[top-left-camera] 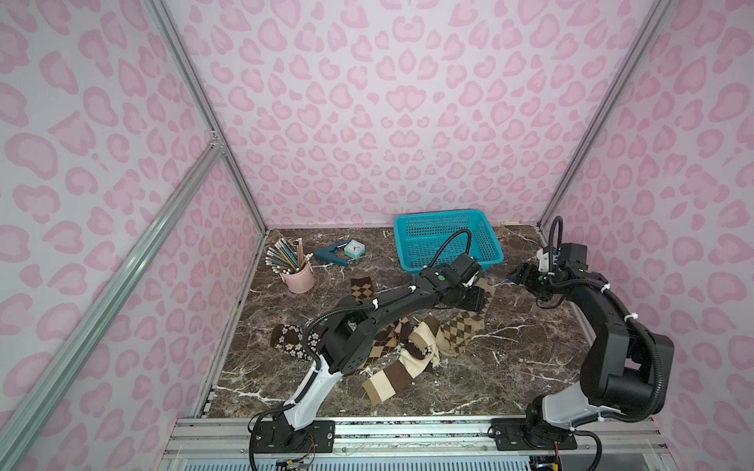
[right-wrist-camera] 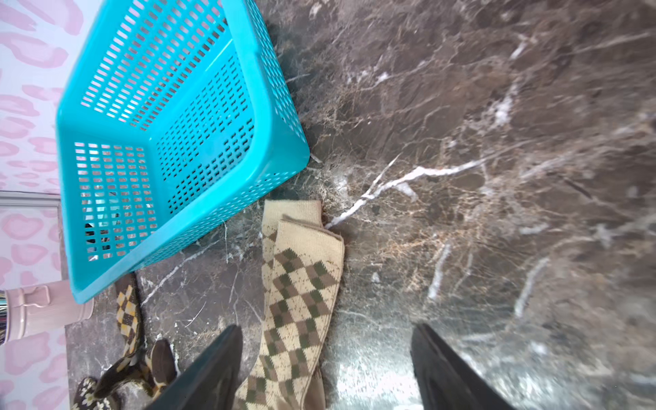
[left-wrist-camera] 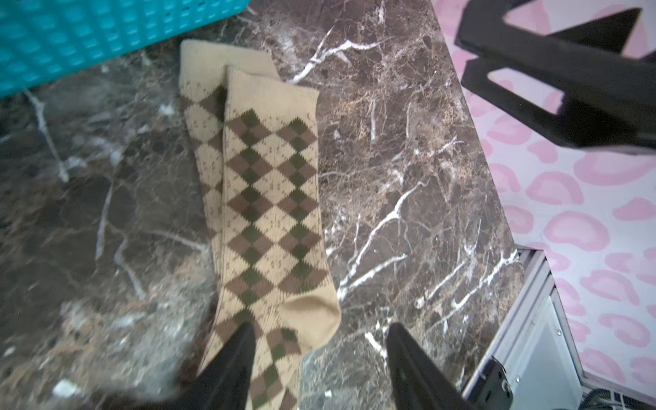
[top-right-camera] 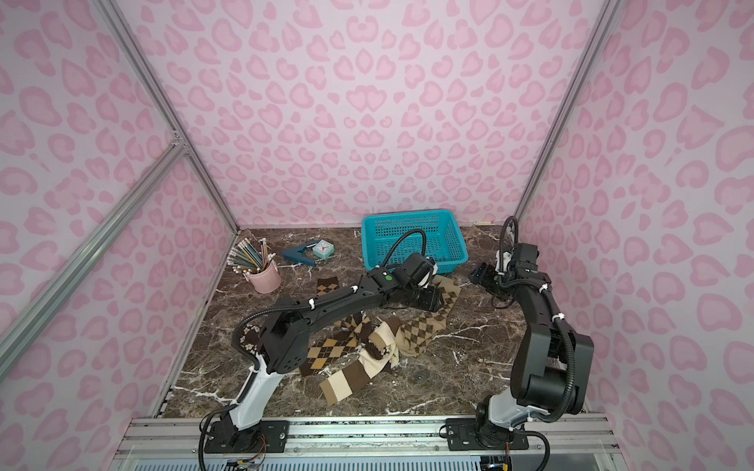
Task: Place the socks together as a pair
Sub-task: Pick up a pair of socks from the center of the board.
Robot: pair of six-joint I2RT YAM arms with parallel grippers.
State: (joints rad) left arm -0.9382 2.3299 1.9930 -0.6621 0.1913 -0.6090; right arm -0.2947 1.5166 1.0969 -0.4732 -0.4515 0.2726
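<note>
While two tan diamond socks (left-wrist-camera: 273, 198) lie one on top of the other, cuffs nearly level, just beside the blue basket (right-wrist-camera: 269, 88), both hands are empty. That pair looks done to me.

The left hand (left-wrist-camera: 321, 328) hangs over the foot end of these socks with its fingers a moderate way apart and nothing between them. The wrist view is blurred there, but neither finger is touching the cloth. The right hand (right-wrist-camera: 327, 327) is spread wide, raised above the table (top-left-camera: 510, 367) and off to the side of the cuffs.

The rest sit in a loose heap nearer the front. It holds a cream-and-brown striped sock (top-left-camera: 391, 381), a dark flowered sock (top-left-camera: 287, 340) partly under the left arm, and an orange-brown diamond sock (top-right-camera: 326, 352). Another brown diamond sock (top-left-camera: 361, 287) lies apart, toward the pencil cup (top-left-camera: 300, 279).

These are soft, light and limp. A sock will sag and fold from wherever it is pinched, and it won't slip much. I would take each near the ribbed cuff, where the cloth is thickest, pinching one sock only. In the heap the striped sock crosses its neighbours, so lifting it could drag them along.
</note>
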